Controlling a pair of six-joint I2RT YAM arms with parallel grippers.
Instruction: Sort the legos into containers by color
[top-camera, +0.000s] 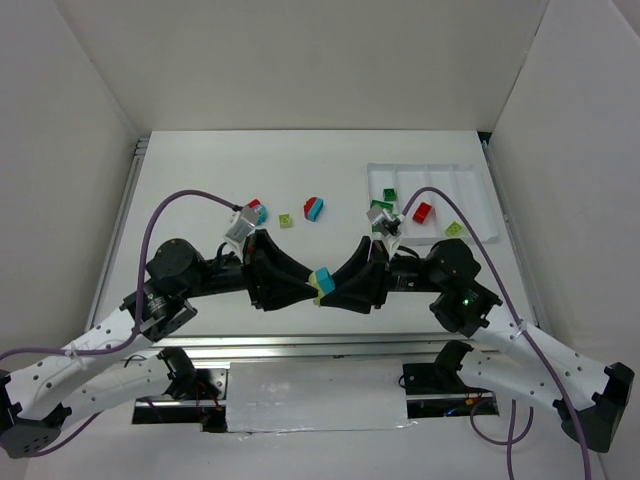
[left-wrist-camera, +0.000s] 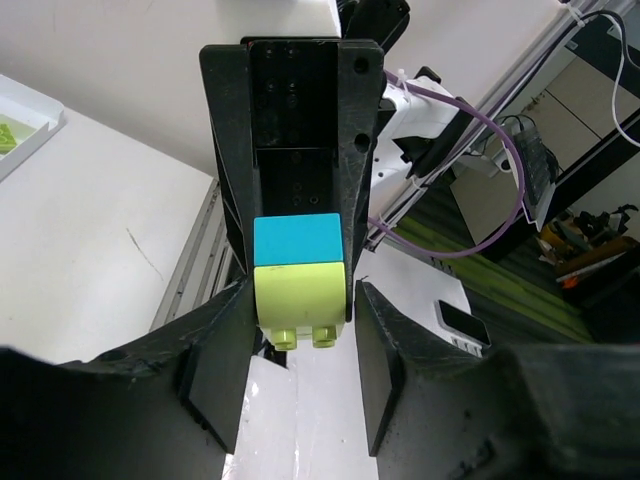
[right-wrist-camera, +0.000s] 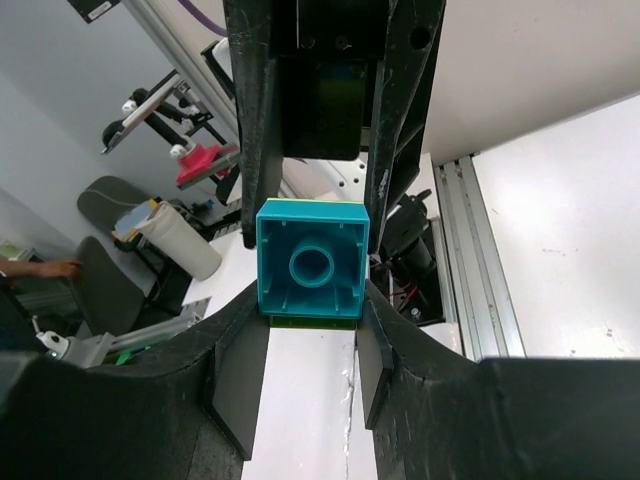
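Observation:
My two grippers meet high over the table's near middle, both on one stacked pair of legos. My left gripper (top-camera: 312, 289) (left-wrist-camera: 300, 305) is closing on the yellow-green brick (top-camera: 317, 294) (left-wrist-camera: 300, 292). My right gripper (top-camera: 331, 281) (right-wrist-camera: 312, 300) is shut on the teal-blue brick (top-camera: 325, 275) (right-wrist-camera: 312, 262) stuck to it. The white tray (top-camera: 478, 203) lies at the far right. It holds a dark green brick (top-camera: 388, 195), a red brick (top-camera: 423, 212) and a yellow-green brick (top-camera: 455, 229) in separate compartments.
Loose on the table behind the grippers are a red and teal pair (top-camera: 256, 210), a small yellow-green brick (top-camera: 286, 220), another red and teal pair (top-camera: 315, 208), and a dark green brick (top-camera: 378, 212) by the tray's left edge. White walls enclose the table.

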